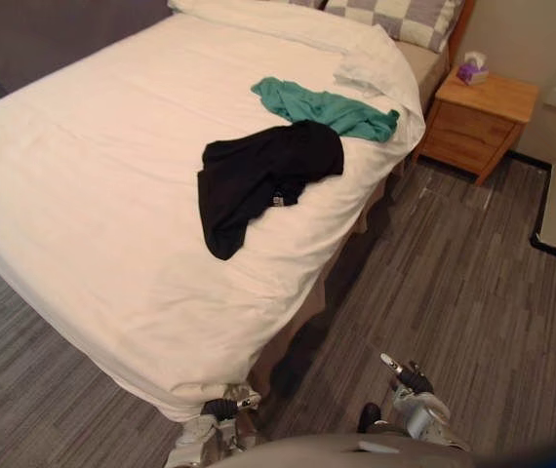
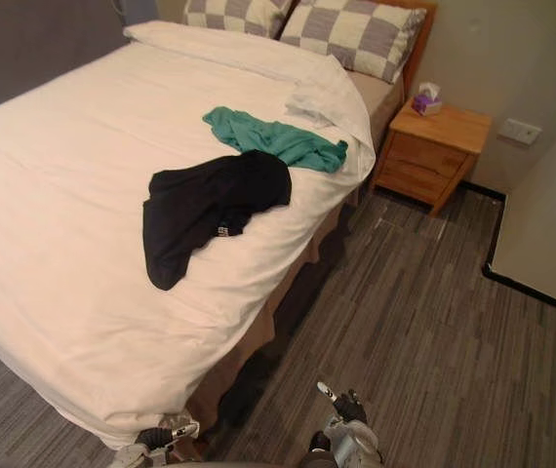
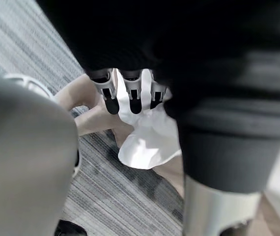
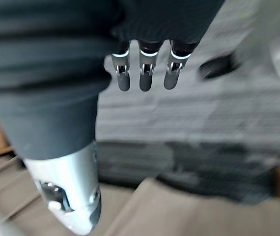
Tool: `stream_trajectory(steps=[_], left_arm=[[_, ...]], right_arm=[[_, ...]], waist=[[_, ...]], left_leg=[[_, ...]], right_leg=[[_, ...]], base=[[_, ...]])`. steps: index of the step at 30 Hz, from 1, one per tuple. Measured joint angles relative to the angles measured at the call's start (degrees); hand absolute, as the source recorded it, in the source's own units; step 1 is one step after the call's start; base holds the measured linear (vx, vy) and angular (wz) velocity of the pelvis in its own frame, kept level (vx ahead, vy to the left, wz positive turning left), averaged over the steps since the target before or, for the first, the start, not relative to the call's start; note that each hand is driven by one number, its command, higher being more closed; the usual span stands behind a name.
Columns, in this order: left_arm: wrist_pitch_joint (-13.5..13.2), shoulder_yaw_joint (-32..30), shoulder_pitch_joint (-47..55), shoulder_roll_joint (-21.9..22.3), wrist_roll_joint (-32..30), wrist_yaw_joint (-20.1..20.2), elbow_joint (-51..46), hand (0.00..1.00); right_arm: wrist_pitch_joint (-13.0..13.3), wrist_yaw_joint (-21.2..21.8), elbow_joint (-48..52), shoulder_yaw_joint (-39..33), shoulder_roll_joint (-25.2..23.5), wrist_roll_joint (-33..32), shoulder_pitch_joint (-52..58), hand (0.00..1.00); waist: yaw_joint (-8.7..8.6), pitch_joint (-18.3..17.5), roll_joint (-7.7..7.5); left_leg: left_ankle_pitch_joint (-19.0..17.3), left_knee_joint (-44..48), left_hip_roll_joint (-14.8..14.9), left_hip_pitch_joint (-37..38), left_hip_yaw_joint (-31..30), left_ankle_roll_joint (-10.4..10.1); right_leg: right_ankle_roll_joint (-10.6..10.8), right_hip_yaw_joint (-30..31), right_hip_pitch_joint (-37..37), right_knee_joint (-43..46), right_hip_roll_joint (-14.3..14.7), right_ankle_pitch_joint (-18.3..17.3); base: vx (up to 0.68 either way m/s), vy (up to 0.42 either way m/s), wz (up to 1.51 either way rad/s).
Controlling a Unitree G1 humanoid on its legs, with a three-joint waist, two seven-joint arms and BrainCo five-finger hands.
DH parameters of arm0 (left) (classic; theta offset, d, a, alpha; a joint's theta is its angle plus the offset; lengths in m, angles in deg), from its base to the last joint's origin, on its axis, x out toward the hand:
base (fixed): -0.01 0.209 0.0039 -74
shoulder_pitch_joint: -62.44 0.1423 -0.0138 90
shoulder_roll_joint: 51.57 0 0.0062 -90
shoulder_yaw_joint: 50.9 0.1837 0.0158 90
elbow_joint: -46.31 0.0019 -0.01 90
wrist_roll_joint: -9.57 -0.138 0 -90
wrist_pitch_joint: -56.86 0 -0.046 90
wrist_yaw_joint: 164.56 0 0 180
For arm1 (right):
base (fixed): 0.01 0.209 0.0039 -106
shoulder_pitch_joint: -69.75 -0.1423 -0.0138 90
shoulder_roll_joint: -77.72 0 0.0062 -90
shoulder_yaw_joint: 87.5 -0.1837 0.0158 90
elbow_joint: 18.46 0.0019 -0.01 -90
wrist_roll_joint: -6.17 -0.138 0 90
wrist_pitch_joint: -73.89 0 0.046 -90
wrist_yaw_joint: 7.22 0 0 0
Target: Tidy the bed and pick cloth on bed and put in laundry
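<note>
Crumpled black cloth garment [image 1: 263, 175] lay well ahead of the hands.
The left hand [image 1: 224, 406], seemingly open, was nearer; the right hand [image 1: 410, 378] hung open.

White-duvet bed [image 1: 83, 195] filling left and centre, crumpled black cloth garment [image 1: 268, 175] near its right edge, teal green cloth garment [image 1: 327, 109] touching its far side, grey-white checked pillows [image 1: 400, 15] far, wooden nightstand [image 1: 478, 122] right of bed, left hand [image 1: 224, 407] by near bed corner, right hand [image 1: 410, 378] over grey striped floor [image 1: 434, 292].
</note>
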Motion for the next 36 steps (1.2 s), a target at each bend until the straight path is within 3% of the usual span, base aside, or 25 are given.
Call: stream_trajectory(steps=[2, 4, 5, 6, 8, 10, 11, 12, 14, 17, 20, 22, 25, 27, 31, 32, 36], left_arm=[[0.0, -0.1, -0.2, -0.2, 0.1, 0.0, 0.2, 0.0], [0.1, -0.2, -0.3, -1.1, 0.3, 0.1, 0.2, 0.0], [0.2, -0.2, 0.7, -1.4, 1.2, 0.1, 0.2, 0.0], [0.0, 0.9, 1.6, -1.4, 1.5, 0.5, 0.6, 0.0], [-1.4, 2.8, 3.8, -1.1, 1.9, 1.4, 2.2, 0.0], [-3.3, 3.8, 4.1, -0.6, 3.0, 2.2, 4.1, 0.0], [-3.9, 4.2, 4.9, -0.5, 4.7, 2.6, 5.2, 0.0], [-4.2, 4.3, 5.1, -0.8, 4.7, 2.9, 5.5, 0.0], [-5.3, 6.7, 4.3, -1.7, 4.5, 5.4, 6.3, 0.0], [-6.5, 7.7, 3.2, -2.6, 4.0, 6.6, 6.2, 0.0], [-7.0, 8.7, 1.1, -1.3, 4.6, 6.3, 5.3, 0.0], [-7.0, 8.7, 0.3, 0.2, 4.5, 6.3, 3.9, 0.0], [-6.9, 8.5, 0.1, 1.3, 4.5, 6.3, 2.3, 0.0], [-6.0, 6.4, 0.2, 0.6, 4.6, 5.3, 1.8, 0.0], [-4.1, 3.9, 0.6, 0.9, 4.5, 3.8, 1.9, 0.0], [2.9, -0.4, -1.5, 2.6, -0.5, 2.5, 2.5, 0.0], [2.9, -0.4, -1.5, 2.6, -0.5, 2.5, 2.4, 0.0]], right_arm=[[-0.3, -1.1, -0.1, 1.4, 0.7, 0.0, -0.7, 0.0], [-0.7, -2.8, -1.8, 2.7, 1.1, -0.5, -2.7, 0.0], [-1.4, -3.6, -2.9, 3.8, 1.9, -1.1, -3.3, 0.0], [-2.0, -3.8, -4.4, 4.6, 3.0, -1.1, -5.3, 0.0], [-2.2, -3.9, -5.3, 5.0, 3.3, -1.1, -5.8, 0.0], [-2.3, -3.8, -6.3, 6.1, 3.0, -1.0, -5.5, 0.0], [-2.1, -4.0, -5.4, 6.7, 2.8, 0.4, -4.9, 0.0], [-2.0, -4.0, -5.3, 6.9, 2.6, 0.9, -4.7, 0.0], [-0.2, -4.8, -5.4, 6.7, 2.2, 2.0, -3.4, 0.0], [1.8, -5.7, -5.2, 5.6, 2.2, 2.4, -3.2, 0.0], [1.9, -6.4, -3.6, 3.3, 2.5, 3.4, -2.5, 0.0], [1.9, -7.1, -3.7, 2.3, 2.4, 2.8, -2.1, 0.0], [1.7, -7.9, -3.9, 2.1, 1.9, -0.1, -1.3, 0.0], [0.7, -7.7, -4.2, 1.8, 0.5, -1.8, -1.5, 0.0], [-0.6, -7.2, -3.9, 1.7, 0.4, -3.5, -1.5, 0.0], [-7.1, -5.6, -6.1, 2.3, 0.4, -6.2, -3.0, 0.0], [-7.1, -5.6, -6.1, 2.3, 0.5, -6.2, -2.7, 0.0]], waist=[[0.01, 0.3, 0.02], [0.25, 1.0, 0.03], [0.86, 1.0, 0.19], [2.12, 1.1, 1.83], [2.83, 0.8, 3.94], [3.94, 0.5, 6.99], [3.36, 0.4, 6.99], [2.85, 0.3, 6.17], [2.17, 0.1, 6.39], [1.2, 0.1, 4.78], [-0.84, 0.2, 4.76], [-0.7, 0.3, 4.15], [-0.05, -0.3, 3.48], [1.06, 0.2, 1.41], [0.99, -0.7, 0.97], [1.51, -2.8, 0.8], [1.49, -2.8, 0.71]], left_leg=[[-0.2, 1.8, 0.4, -0.2, 0.0, 0.2], [-0.4, 7.6, 0.6, -2.2, -8.7, 0.7], [-2.0, 9.2, -1.3, -4.1, -19.2, 2.1], [-4.8, 6.9, -4.3, -3.1, -28.6, 3.5], [-7.6, 2.9, -6.2, -0.8, -34.5, 4.7], [-13.9, -1.7, -5.3, 0.8, -37.1, 5.6], [-14.3, -1.6, -5.0, 1.7, -35.5, 6.1], [-14.3, -1.7, -5.6, 2.2, -35.4, 6.1], [-12.3, -1.1, -6.7, 4.1, -35.3, 5.9], [-8.5, -0.4, -10.1, 4.2, -36.5, 6.6], [-8.2, -0.5, -10.7, 4.1, -39.2, 6.8], [-8.3, -0.9, -10.5, 4.1, -40.4, 6.6], [-10.4, -2.9, -9.4, 4.1, -41.2, 6.5], [-11.3, -2.6, -8.9, 4.0, -40.7, 5.3], [-12.1, -2.6, -7.9, 4.2, -40.7, 3.9], [-11.4, -1.7, -7.9, 4.8, -44.1, 2.0], [-11.5, -1.8, -7.9, 4.7, -44.0, 2.0]], right_leg=[[-0.2, 2.0, -0.7, 0.0, 0.2, -0.3], [0.1, 5.7, -1.4, 0.0, 0.1, -0.9], [-0.2, 9.3, -2.6, 0.0, 0.5, -0.2], [-0.2, 14.1, -4.5, 0.0, 1.5, 0.4], [-0.3, 17.1, -6.9, 0.0, 4.3, 0.6], [-1.4, 16.9, -9.5, 0.9, 7.2, 0.6], [-3.3, 13.8, -10.7, 8.7, 8.2, -0.1], [-3.7, 13.6, -10.1, 9.5, 8.4, -1.9], [-3.7, 17.3, -8.2, 5.5, 10.1, 0.9], [-3.5, 19.0, -11.4, 11.0, 8.1, -0.7], [-3.3, 17.6, -11.3, 11.0, 6.7, -1.2], [-2.8, 15.3, -9.6, 7.9, 6.0, -0.9], [-2.6, 12.8, -6.8, 1.3, 6.5, 2.7], [-2.5, 12.9, -6.4, 0.1, 6.8, 3.5], [-2.8, 12.7, -6.3, 0.1, 7.5, 3.4], [-2.8, 11.5, -4.6, 0.1, 6.9, 2.9], [-2.8, 11.5, -4.7, 0.1, 6.9, 2.9]], base=[[-0.06, -0.041, -0.58], [-0.14, -0.071, -0.87], [-0.16, 0.014, -1.55], [-0.11, 0.053, -1.66], [-0.06, 0.083, -1.57], [-0.1, 0.114, -1.77], [-0.02, 0.119, -1.38], [0.1, 0.14, -1.18], [0.11, 0.132, -0.93], [0.03, 0.039, -0.73], [0.0, 0.017, 0.08], [-0.08, 0.006, 0.48], [-0.07, 0.012, 0.32], [-0.11, -0.018, -0.04], [-0.02, -0.008, -0.04], [0.0, 0.0, 0.0], [0.0, 0.0, 0.0]])
